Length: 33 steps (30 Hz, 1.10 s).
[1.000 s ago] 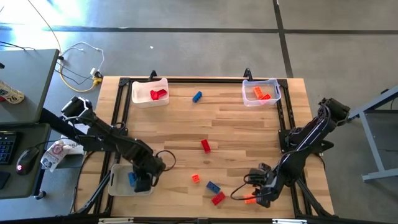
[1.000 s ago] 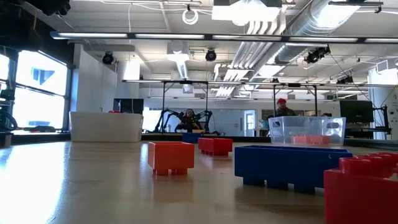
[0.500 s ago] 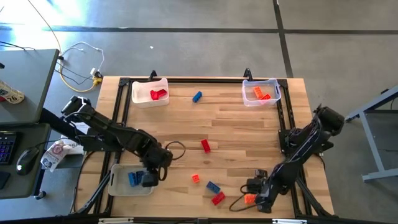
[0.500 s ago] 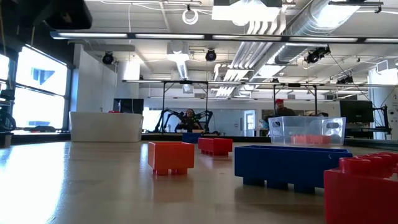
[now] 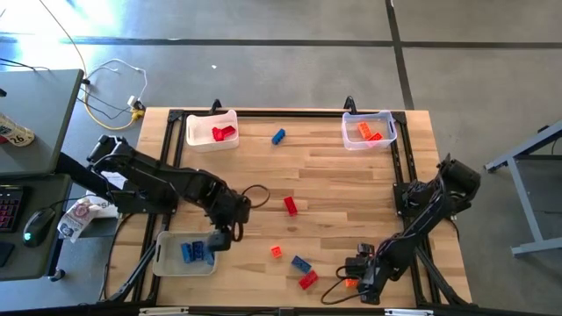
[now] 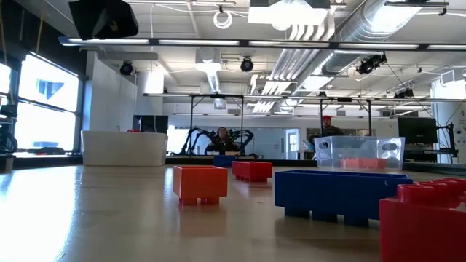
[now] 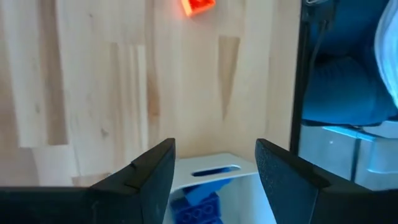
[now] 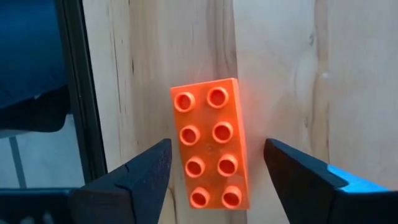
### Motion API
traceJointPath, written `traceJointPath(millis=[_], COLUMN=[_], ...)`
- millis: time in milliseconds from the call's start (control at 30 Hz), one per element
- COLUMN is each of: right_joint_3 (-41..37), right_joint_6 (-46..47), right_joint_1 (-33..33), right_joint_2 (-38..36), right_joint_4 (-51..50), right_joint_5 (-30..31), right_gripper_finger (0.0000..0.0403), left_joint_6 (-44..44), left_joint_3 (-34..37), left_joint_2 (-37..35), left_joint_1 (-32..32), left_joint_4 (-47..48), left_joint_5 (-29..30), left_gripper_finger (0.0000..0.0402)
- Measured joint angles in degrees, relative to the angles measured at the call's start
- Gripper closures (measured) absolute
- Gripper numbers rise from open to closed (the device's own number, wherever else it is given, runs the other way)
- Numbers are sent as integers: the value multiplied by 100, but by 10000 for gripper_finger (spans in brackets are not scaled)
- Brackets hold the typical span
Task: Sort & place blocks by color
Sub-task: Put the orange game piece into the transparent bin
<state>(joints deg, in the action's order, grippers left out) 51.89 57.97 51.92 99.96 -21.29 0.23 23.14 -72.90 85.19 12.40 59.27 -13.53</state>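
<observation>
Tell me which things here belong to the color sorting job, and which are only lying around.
Job:
- loose blocks: orange block, red block, blue block
- blue blocks' tray, red tray, clear orange bin
- left hand, right hand, both open

Lying about:
- white cable
- computer mouse

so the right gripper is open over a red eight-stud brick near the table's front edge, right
Not quite: the brick is orange, not red, as the right wrist view shows. The rest holds: it has eight studs, it lies near the table's front edge, and the right gripper is open over it, one finger on each side and neither touching it.
</observation>
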Motion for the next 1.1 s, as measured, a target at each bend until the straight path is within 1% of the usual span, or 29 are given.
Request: traceJointPath(millis=[100, 167, 300, 400, 467, 567, 700, 933, 1100], right_joint_3=[0, -1, 1, 15, 27, 32, 33, 221, 311], right_joint_6=[87, 214, 330, 427, 648, 971, 1019, 846, 644], right_joint_1=[-1, 4, 31, 59, 54, -5, -146, -438, -758], right_joint_2=[30, 36, 80, 151, 169, 167, 152, 158, 26], right_joint_4=[-70, -186, -285, -352, -431, -482, -426, -684, -1035], right_joint_5=[56, 156, 148, 194, 198, 269, 163, 32, 333], right_gripper_finger=[157, 170, 199, 213, 223, 248, 287, 289, 289], left_joint_6=[-271, -543, -999, -1242, -1386, -1544, -1791, -2176, -2306], left_joint_3=[0, 0, 0, 0, 0, 0, 0, 0, 0], left_joint_2=[0, 0, 0, 0, 0, 0, 0, 0, 0], left_joint_1=[-159, -278, -522, -730, -852, -1028, -1213, -1470, -1602], left_joint_4=[33, 139, 284, 317, 349, 434, 476, 690, 707], left_joint_5=[183, 335, 658, 786, 929, 1061, 1153, 1148, 1149], left_gripper_finger=[193, 194, 194, 193, 193, 194, 193, 194, 193])
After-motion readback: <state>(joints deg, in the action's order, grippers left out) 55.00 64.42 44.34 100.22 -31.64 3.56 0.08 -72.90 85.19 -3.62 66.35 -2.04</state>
